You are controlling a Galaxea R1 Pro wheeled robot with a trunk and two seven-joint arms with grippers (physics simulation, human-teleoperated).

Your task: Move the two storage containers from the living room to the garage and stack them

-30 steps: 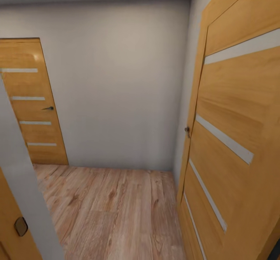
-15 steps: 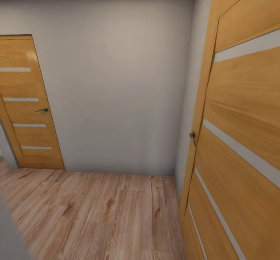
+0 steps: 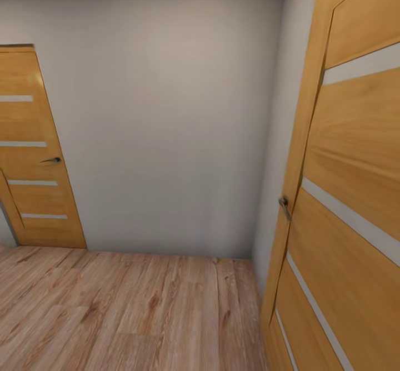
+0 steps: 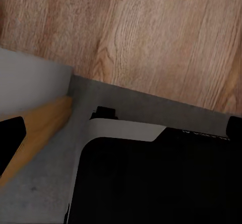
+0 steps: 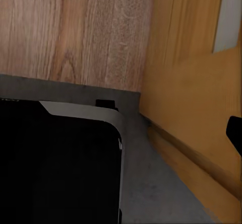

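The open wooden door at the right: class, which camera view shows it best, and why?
The head view: the open wooden door shows its handle and pale strips. The right wrist view catches its lower part; the left wrist view shows a wooden piece, unidentifiable.

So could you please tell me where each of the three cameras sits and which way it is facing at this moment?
Head view: high on the robot, facing a grey wall between a far door and a near door, over wood-plank floor.
Left wrist view: looking down at the robot's dark base, with a door edge beside it.
Right wrist view: looking down at the base, beside the near door.
Both wrist views share the base, the grey strip and the plank floor.
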